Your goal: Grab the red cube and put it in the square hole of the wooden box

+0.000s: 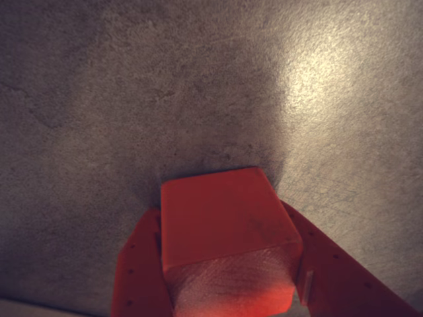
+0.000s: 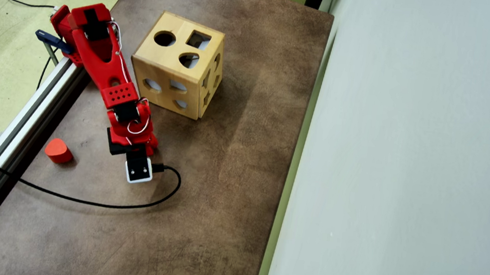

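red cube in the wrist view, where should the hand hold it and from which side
On its two opposite flat side faces, coming straight down from above. In the wrist view the red cube sits between the hand's two fingers, one finger against each side face, top face left clear. Flat parallel sides suit a pinch; the grip looks closed on it already.

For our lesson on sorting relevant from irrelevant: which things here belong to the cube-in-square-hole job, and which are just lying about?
Belongs to the job:
- red cube, held in the gripper
- wooden box
- square hole in the box's top face

Just lying about:
- orange-red rounded block
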You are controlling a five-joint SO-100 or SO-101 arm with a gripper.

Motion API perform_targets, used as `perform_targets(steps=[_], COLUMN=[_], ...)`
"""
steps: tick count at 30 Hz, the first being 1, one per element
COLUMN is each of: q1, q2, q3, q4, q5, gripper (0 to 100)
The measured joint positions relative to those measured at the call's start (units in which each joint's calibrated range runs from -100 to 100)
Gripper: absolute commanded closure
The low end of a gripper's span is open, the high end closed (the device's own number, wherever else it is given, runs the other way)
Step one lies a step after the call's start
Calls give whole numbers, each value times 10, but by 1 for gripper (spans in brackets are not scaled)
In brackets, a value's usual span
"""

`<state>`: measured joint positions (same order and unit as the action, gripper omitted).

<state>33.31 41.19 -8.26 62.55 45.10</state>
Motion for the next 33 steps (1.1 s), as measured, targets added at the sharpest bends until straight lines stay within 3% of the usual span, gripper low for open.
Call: perform_targets(steps=[9,14,24,33], q1=[-1,-1,-4,-65], q2=[-76,-207,-497,-563], q3=[3,3,3,3], q4=[84,171,285,348], q5=[-2,-41,-166,-307], gripper=[98,98,98,98])
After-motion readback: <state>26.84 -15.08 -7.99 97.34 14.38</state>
